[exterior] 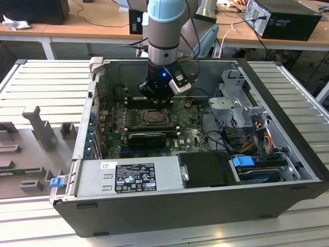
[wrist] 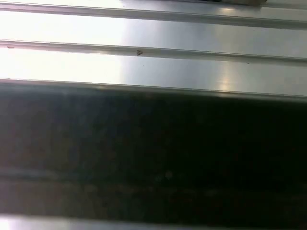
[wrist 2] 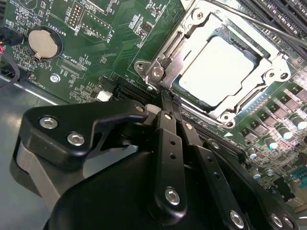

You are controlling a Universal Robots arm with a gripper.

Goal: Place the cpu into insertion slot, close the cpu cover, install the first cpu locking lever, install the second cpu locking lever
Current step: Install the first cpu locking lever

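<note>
In the second wrist view the cpu [wrist 2: 218,67] lies flat in the insertion slot [wrist 2: 249,98], its pale silver top showing through the window of the cpu cover [wrist 2: 171,67], which is down over it. A thin metal lever rod [wrist 2: 254,21] runs along the far side of the socket. My gripper [wrist 2: 166,98] is shut with nothing between its black fingers [wrist 2: 165,139], the tips just at the cover's near edge. In the exterior view the gripper [exterior: 156,100] hangs inside the open computer case, right above the socket [exterior: 152,118].
A long black card [exterior: 146,138] sits in front of the socket, and memory slots [wrist 2: 283,14] lie beyond it. A coin battery [wrist 2: 44,42] is on the green board. The power supply [exterior: 128,177], drive cage [exterior: 234,103] and cables [exterior: 257,139] crowd the case.
</note>
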